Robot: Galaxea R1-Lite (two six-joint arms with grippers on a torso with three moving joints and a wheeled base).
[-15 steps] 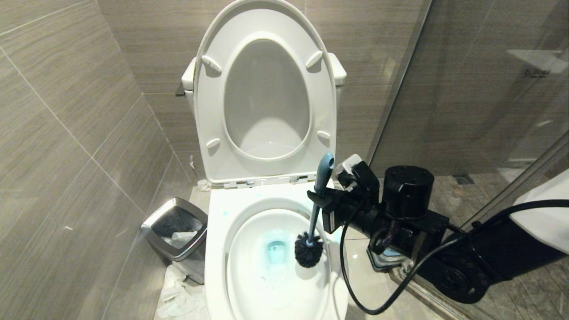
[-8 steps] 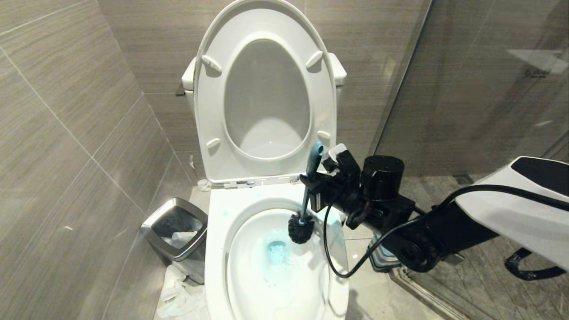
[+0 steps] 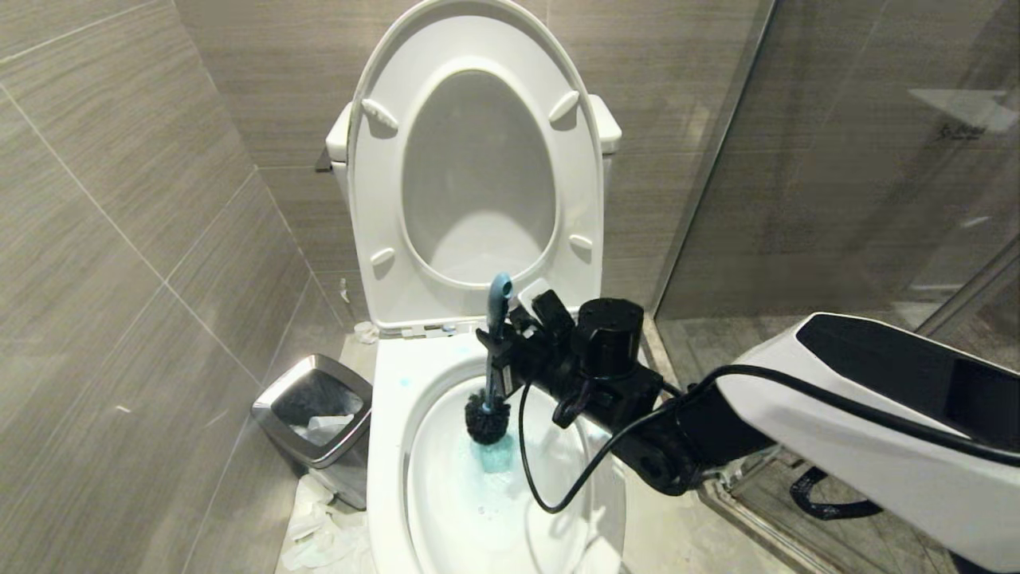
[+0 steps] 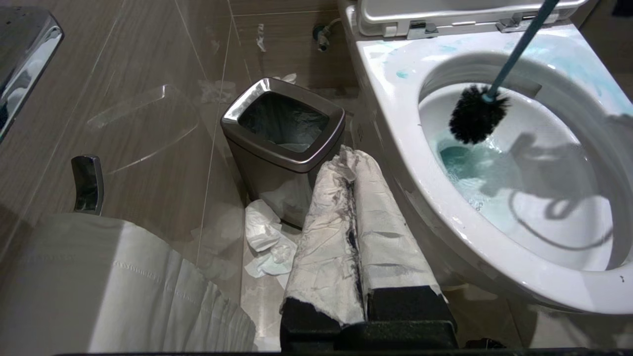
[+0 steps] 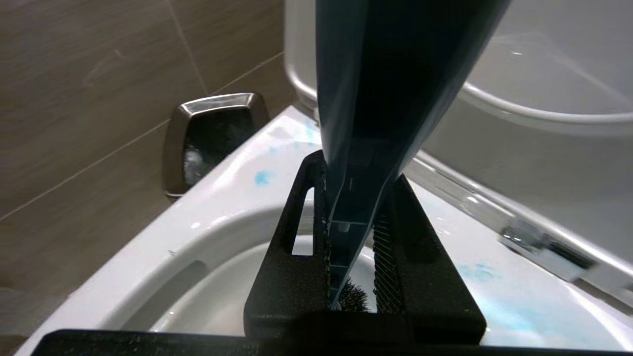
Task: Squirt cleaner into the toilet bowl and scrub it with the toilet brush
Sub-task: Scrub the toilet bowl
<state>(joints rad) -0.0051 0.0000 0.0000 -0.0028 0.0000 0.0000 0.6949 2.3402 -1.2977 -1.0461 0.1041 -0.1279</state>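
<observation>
**Scrubbing at the back of the bowl**

Grey-tiled bathroom, seat raised. Our right gripper [image 3: 500, 360] is clamped on the toilet brush [image 3: 488, 414] handle, bristles against the toilet bowl [image 3: 414, 478] wall near its back rim, above blue water. We risk flicking cleaner over the rim if we sweep fast.

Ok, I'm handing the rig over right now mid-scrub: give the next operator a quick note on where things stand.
Right gripper: shut on the toilet brush handle, head inside the toilet bowl, near its back wall above the blue water.
Left gripper: shut, paper-wrapped, parked beside the bowl near the waste bin.
Done: blue cleaner is in the bowl and smeared on the rim.
Left: finish scrubbing and put the brush away. Cleaner bottle not in view.
</observation>
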